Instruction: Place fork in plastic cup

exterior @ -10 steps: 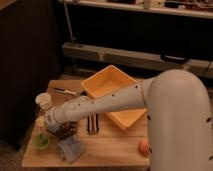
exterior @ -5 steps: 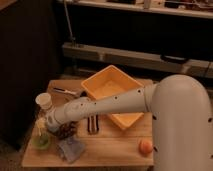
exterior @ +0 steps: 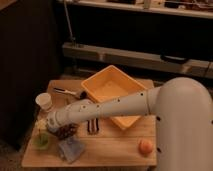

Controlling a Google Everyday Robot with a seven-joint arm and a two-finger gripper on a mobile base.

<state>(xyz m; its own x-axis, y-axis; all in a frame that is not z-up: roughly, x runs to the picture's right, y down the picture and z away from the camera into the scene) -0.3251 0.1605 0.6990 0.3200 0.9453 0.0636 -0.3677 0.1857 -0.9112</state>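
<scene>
The light-green plastic cup point(exterior: 41, 140) stands at the table's front left corner. My gripper point(exterior: 41, 124) hangs right above it, at the end of the white arm that reaches in from the right. It is shut on the fork point(exterior: 39, 132), a slim pale rod that points straight down with its lower end at or just inside the cup's mouth. The fork's tines are hidden.
A taller white cup point(exterior: 44, 101) stands behind the green one. A black-handled utensil point(exterior: 65, 91) lies at the back left, beside a yellow bin point(exterior: 112, 90). A dark object point(exterior: 65, 132), a blue cloth point(exterior: 70, 149), dark utensils point(exterior: 91, 126) and an orange fruit point(exterior: 145, 146) are on the wooden table point(exterior: 110, 152).
The gripper has barely moved over the green cup. The arm's bulk has barely moved too, with the orange fruit still in view.
</scene>
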